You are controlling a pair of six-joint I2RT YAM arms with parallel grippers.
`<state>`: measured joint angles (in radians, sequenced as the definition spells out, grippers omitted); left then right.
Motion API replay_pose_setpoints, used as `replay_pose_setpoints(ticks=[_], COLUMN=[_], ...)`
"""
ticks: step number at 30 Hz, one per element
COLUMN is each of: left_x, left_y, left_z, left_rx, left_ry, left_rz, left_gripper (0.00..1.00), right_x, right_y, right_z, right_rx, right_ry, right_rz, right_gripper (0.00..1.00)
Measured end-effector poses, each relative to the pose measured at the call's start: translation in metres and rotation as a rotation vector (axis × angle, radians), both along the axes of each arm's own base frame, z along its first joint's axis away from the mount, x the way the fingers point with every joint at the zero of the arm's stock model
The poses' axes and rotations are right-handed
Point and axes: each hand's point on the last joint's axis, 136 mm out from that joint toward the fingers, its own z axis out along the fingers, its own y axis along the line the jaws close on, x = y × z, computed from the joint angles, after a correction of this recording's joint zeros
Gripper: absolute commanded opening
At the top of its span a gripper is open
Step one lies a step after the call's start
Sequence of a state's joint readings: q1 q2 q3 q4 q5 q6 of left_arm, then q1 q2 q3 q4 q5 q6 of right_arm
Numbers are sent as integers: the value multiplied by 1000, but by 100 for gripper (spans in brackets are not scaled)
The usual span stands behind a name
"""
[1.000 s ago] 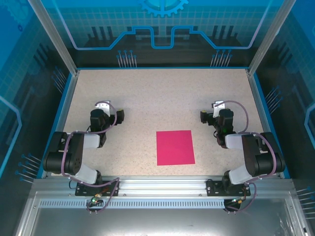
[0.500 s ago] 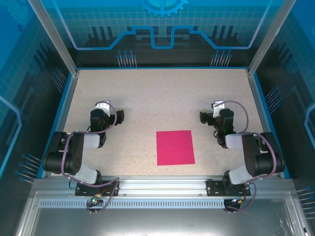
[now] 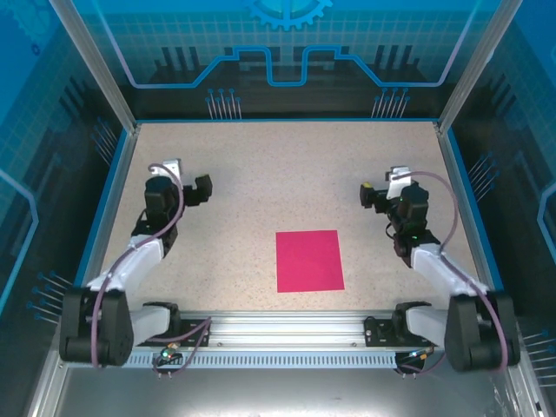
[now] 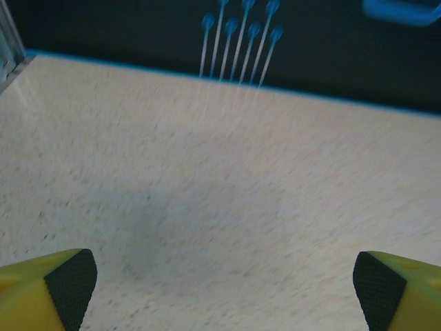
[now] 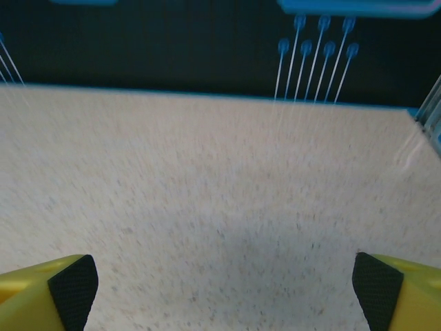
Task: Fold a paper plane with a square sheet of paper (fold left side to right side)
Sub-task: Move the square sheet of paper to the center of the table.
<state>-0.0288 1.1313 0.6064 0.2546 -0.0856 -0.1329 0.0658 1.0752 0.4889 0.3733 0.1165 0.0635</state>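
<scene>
- The enclosure (image 3: 278, 61) of blue-printed panels and metal posts walls in the space beyond and to both sides of the square sheet of paper (image 3: 309, 261). It limits how far an arm can swing out from the sheet.
- The speckled counter (image 3: 261, 165) lies under the sheet and runs well past it on every side but the near one. That bare surface should give room to flatten and crease.
- The slotted metal rail (image 3: 287, 328) runs just on the near side of the sheet and carries both arm bases. The sheet's near edge sits close to it, so a low approach from that side looks cramped.
- The left arm (image 3: 139, 252) reaches out well to the left of the sheet and beyond its far edge. Its jaws stand wide apart and hold nothing, and its wrist camera sees only counter between the dark pads (image 4: 69, 283). This arm is on the side of the edge to be lifted, so it looks like the one to start the fold.
- The right arm (image 3: 434, 265) mirrors it to the right of the sheet, near but not touching. Its jaws are also spread and empty, with pads (image 5: 72, 286) over bare counter. I judge it is placed to pin the right edge.
- The sheet is magenta and lies flat and unfolded, between the two arms and slightly nearer the right one. No fold has been made.
- Nothing lies on the counter between either arm and the sheet. The hard part is likely getting a jaw under paper that lies this thin and flat.
</scene>
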Motion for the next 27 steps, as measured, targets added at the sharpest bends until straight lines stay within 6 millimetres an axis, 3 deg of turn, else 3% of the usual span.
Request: replay_pose_setpoints(ticks=[3,6,8,12,16,20,27], left_x=[-15,-44,-71,-120,-143,-137,-126], left_y=[-47,-117,-163,-234,-294,-326,-343], left_z=[27,18,-1,-45,-82,-113,-150], left_rx=[-37,-56,-48,21,134,180,227], left_ry=[-4,97,201,427,612,722,843], left_rz=[-122,-314,-443,-639,-743,-736,-696], left_gripper=[99,99,99,99,99,99,99], right_x=[-18,-38,-51,-74,-90,-94,-96], right_y=[6,20,32,51,56,50,41], right_z=[37,48,44,19,-6,-15,-12], right_rx=[56,116,150,189,196,181,154], right_ry=[-29,15,83,240,362,415,423], right_rz=[17,58,87,120,106,63,18], right_gripper=[99,99,99,99,99,99,99])
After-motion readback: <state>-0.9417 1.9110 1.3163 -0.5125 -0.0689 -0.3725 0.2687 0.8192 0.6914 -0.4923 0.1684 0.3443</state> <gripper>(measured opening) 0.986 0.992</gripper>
